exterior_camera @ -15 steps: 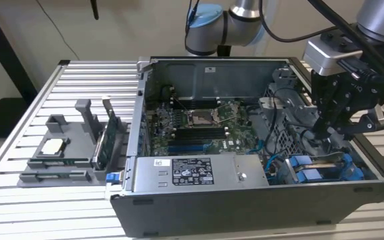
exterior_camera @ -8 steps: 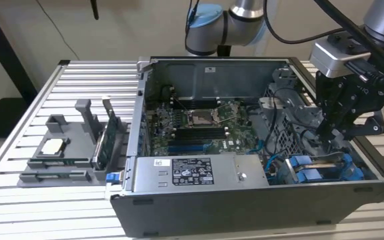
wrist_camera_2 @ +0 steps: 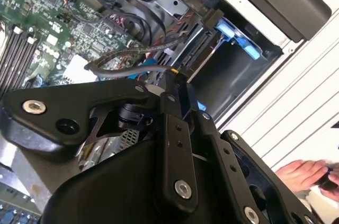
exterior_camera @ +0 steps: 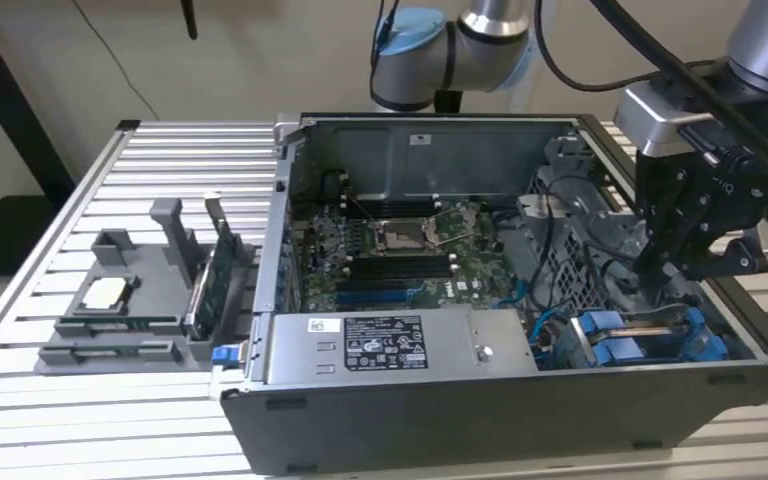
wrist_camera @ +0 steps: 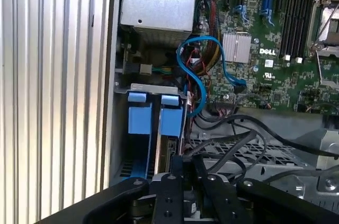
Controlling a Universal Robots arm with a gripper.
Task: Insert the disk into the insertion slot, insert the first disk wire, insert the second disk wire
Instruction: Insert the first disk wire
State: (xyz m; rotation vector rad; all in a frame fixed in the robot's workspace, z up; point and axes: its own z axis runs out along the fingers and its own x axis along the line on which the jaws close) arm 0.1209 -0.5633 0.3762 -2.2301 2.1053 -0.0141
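Open computer case (exterior_camera: 491, 420): one, on the slatted table (exterior_camera: 157, 160).

Insertion slot (wrist_camera: 158, 86): one, in the case corner beside the motherboard (wrist_camera: 265, 49).

Disk (wrist_camera: 170, 122): one, standing on edge inside the insertion slot. Its blue carrier end shows beside a second blue end (wrist_camera: 139, 119).

Gripper (exterior_camera: 654, 275): one, lowered into the case just above the slot in the exterior view. In the first wrist view its tip (wrist_camera: 178, 163) is close against the disk. The gripper is nearly closed.

Blue cable (wrist_camera: 204, 41): one, looped between the slot and the motherboard. Several black cables (wrist_camera: 238, 128) lie near the gripper.

Power-supply box (exterior_camera: 398, 340): one, labelled.

Grey parts holder (exterior_camera: 124, 300): one, on the table at the exterior view's left.

Person's hand (wrist_camera_2: 304, 173): one, outside the case wall.
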